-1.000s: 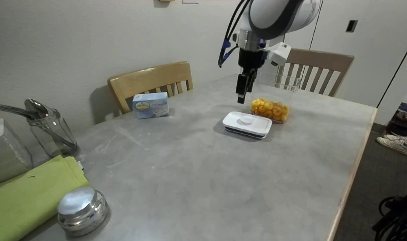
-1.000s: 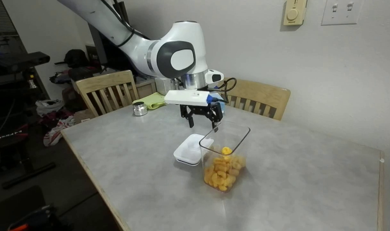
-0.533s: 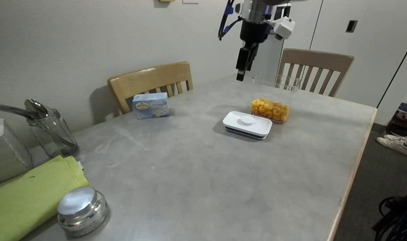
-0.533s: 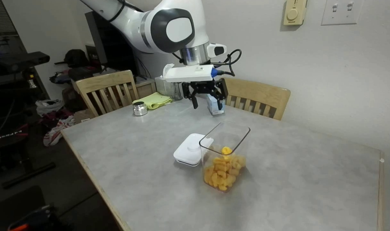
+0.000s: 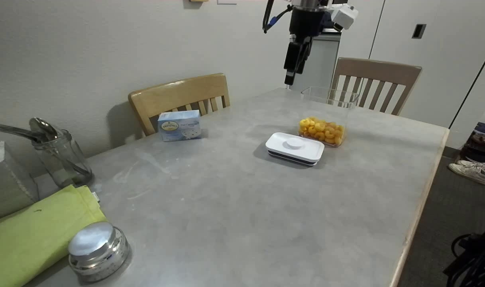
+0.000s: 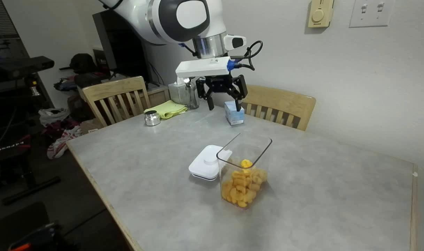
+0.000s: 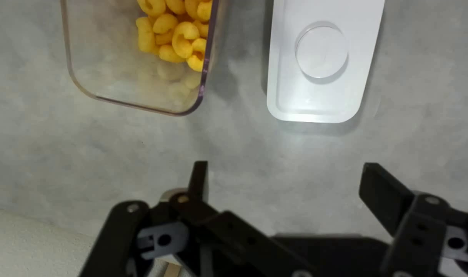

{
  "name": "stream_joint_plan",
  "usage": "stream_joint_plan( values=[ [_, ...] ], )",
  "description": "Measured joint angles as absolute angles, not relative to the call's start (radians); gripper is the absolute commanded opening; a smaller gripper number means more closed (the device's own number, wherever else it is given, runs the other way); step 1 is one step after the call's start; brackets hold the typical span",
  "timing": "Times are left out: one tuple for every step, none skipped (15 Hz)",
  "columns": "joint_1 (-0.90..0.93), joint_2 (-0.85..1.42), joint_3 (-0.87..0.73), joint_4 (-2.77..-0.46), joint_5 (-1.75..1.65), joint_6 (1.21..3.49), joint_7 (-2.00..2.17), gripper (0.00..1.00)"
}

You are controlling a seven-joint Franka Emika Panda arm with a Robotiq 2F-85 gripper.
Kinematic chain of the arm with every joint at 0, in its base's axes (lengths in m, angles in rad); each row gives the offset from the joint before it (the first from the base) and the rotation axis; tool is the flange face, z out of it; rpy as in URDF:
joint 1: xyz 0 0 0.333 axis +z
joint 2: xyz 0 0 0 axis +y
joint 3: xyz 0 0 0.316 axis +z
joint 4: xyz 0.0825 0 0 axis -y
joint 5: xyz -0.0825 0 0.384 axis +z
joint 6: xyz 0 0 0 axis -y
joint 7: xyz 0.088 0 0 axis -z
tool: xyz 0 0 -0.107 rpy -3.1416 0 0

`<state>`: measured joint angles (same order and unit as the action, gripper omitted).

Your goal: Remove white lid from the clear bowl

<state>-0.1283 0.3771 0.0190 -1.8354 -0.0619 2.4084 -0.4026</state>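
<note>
Jaws spread wide, gripping nothing, above the bench (image 5: 234,195); from where I stand the white lid (image 5: 295,146) rests flat there, well below them, just beside the open-topped clear bowl (image 5: 325,112)

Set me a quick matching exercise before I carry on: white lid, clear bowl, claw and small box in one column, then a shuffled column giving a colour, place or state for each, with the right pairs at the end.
Column one
1. white lid
2. clear bowl
3. claw
4. small box

Column two
A. uncovered, with yellow pieces inside
B. light blue, near a wooden chair
C. lying beside the bowl, round knob facing up
D. open, raised above the table, holding nothing

Right pairs: 1-C, 2-A, 3-D, 4-B.
</note>
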Motion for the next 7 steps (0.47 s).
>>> stream_joint_plan(
  values=[
    [-0.128,0.375,0.019,-1.835,-0.062,2.405,-0.402,1.00],
    [-0.128,0.374,0.019,-1.835,-0.062,2.403,-0.402,1.00],
    [-0.128,0.374,0.019,-1.835,-0.062,2.402,-0.402,1.00],
    [-0.128,0.374,0.019,-1.835,-0.062,2.401,-0.402,1.00],
    [-0.128,0.374,0.019,-1.835,-0.062,2.400,-0.402,1.00],
    [-0.128,0.374,0.019,-1.835,-0.062,2.399,-0.402,1.00],
    [-0.128,0.374,0.019,-1.835,-0.062,2.399,-0.402,1.00]
  ],
)
